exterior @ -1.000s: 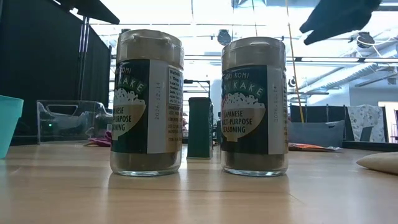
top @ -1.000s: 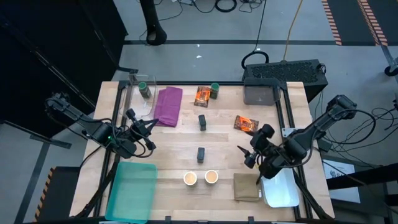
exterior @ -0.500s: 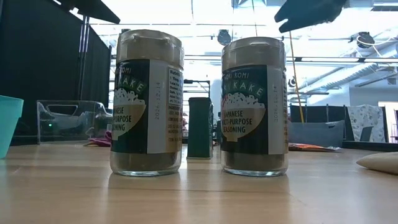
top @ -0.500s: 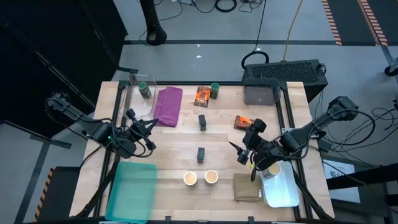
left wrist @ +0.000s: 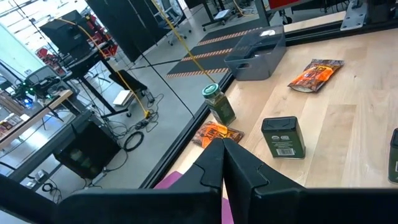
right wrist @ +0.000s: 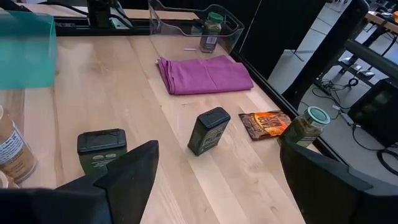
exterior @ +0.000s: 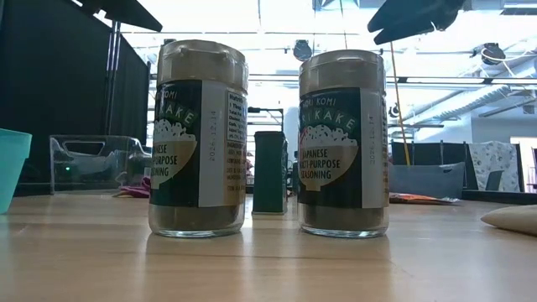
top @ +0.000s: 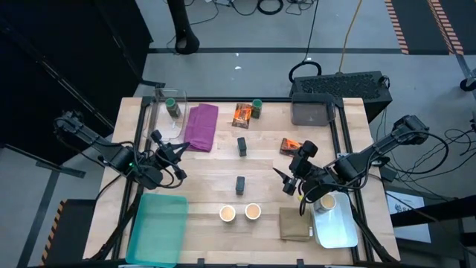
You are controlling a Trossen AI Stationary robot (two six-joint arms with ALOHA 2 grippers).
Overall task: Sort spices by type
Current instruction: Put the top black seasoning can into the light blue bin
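In the low view the two seasoning jars (exterior: 198, 138) (exterior: 342, 143) leave a gap that shows the dark tin (exterior: 270, 171) behind them, and the teal bin (exterior: 12, 166) is cut off at the picture's edge. In the right wrist view, a jar (right wrist: 10, 146) is cropped by the frame. From above, the jar labels are too small to read.

The right gripper (top: 286, 181) has moved slightly toward the centre.
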